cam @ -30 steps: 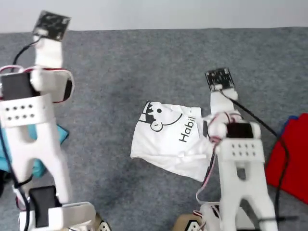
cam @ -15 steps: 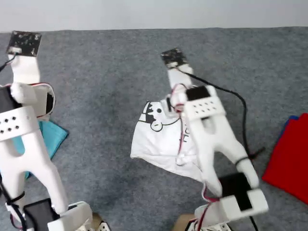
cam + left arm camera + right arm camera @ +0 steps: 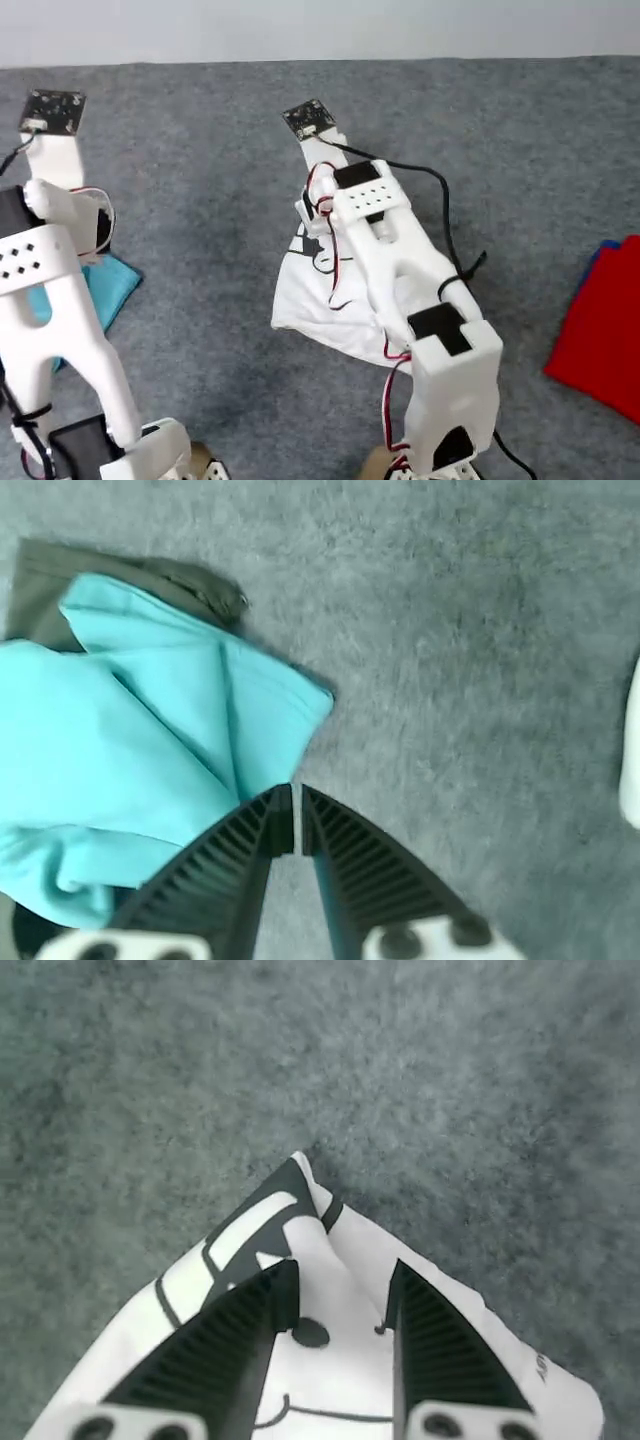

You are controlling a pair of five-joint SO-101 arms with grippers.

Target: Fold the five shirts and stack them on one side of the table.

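Near the middle of the grey desk (image 3: pixel 200 160) lies the white shirt (image 3: pixel 300 305), partly folded. The right tool (image 3: pixel 340 1272) hangs over its printed corner, fingers spread, pinching nothing. On the left side, the left tool (image 3: pixel 297 798) is pressed together at the edge of the turquoise shirt (image 3: pixel 130 740), which lies on a dark shirt (image 3: pixel 60 565). 1 red shirt (image 3: pixel 605 325) lies far right.

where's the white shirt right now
In the high view the white shirt lies mid-table under the right arm, teal shirt to its left, red shirt to its right.
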